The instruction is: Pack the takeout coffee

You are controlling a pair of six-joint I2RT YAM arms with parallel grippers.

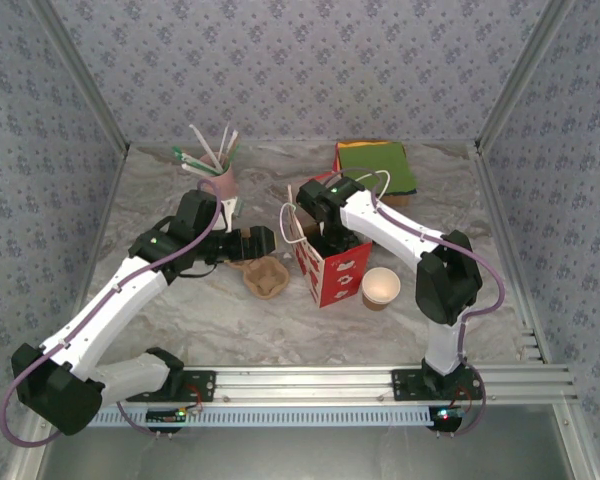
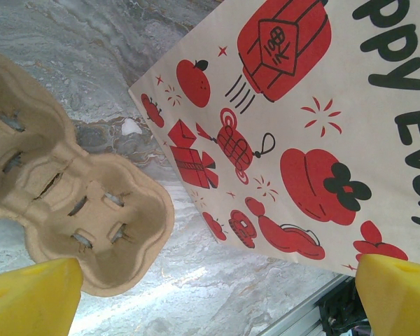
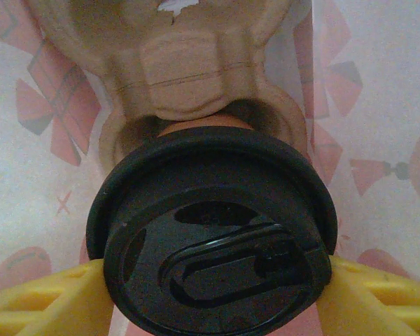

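Right wrist view: closest is the coffee [image 3: 210,238], seen from above, with its round black lid. The right fingers [image 3: 49,301] press on the lid's rim, one on each side, so they are clamped on it. Under the cup sits a brown cup tray [image 3: 189,77]. The cup is at one of its holes, but I cannot tell if it is all the way in. Around them are the pale walls of the paper bag [image 3: 378,105], so the coffee is inside the bag.

I think the cup is light and its paper sides are soft, so a hard squeeze would dent it. The lid is smooth plastic and could slip or pop off. Its rim is the stiff part and looks like the best place to hold. If there is drink inside, the cup must be kept upright.

Left wrist view: the left fingers [image 2: 28,301] are wide apart and hold nothing. Past them a second cup tray [image 2: 70,203] lies on the bench [image 2: 217,294], just beside the bag's printed side.

Top view: an open cup [image 1: 381,287] stands at the bag's other side. Farther back are a cup of straws [image 1: 220,185] and a pile of coloured napkins [image 1: 375,165].
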